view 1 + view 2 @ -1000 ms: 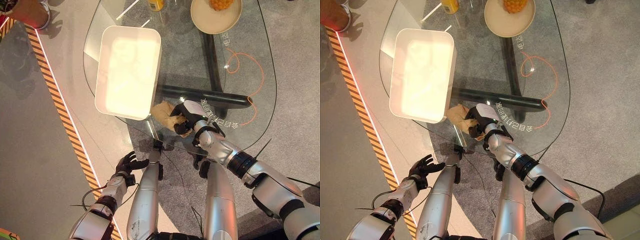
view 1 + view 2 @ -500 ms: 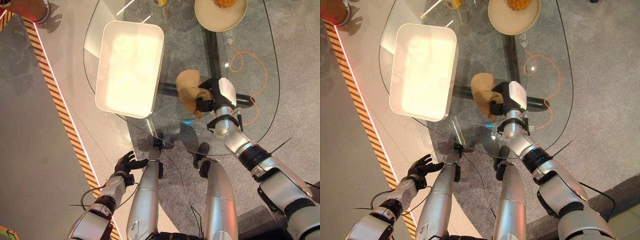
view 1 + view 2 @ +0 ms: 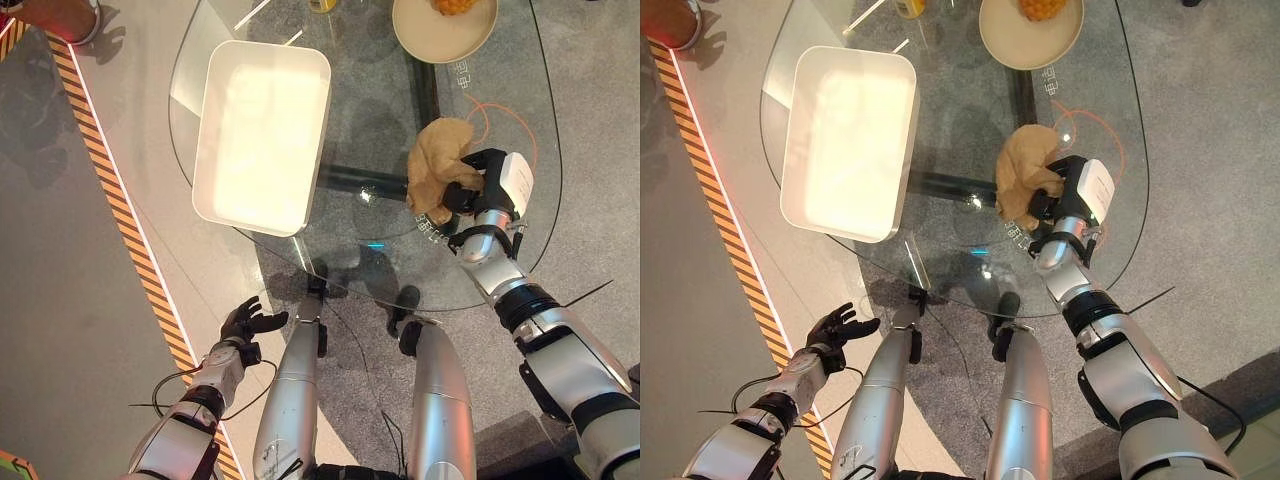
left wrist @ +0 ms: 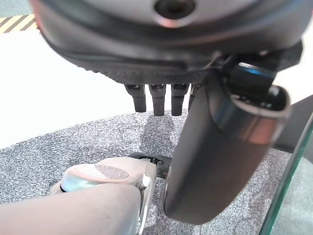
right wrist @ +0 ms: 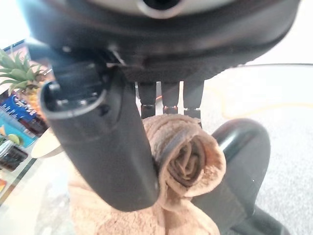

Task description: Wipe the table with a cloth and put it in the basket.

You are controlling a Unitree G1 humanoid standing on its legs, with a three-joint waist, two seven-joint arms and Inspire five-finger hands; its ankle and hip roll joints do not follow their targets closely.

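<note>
A tan cloth (image 3: 437,165) lies bunched on the glass table (image 3: 380,110), right of its middle. My right hand (image 3: 478,190) is shut on it; in the right wrist view the fingers (image 5: 171,100) and thumb (image 5: 105,137) curl round the rolled cloth (image 5: 183,161). The white rectangular basket (image 3: 262,135) stands on the table's left part, well left of the cloth. My left hand (image 3: 245,322) hangs low beside the table's near edge, over the floor, its fingers (image 4: 154,100) relaxed and holding nothing.
A beige plate (image 3: 445,30) with a yellow fruit stands at the table's far right. A yellow can (image 3: 322,4) is at the far edge. An orange cord (image 3: 505,120) loops under the glass. A striped orange and black line (image 3: 120,210) runs along the floor at left.
My right hand has swept the cloth across the glass from beside the basket's near corner to the right part of the table. The left hand has shifted slightly sideways.
</note>
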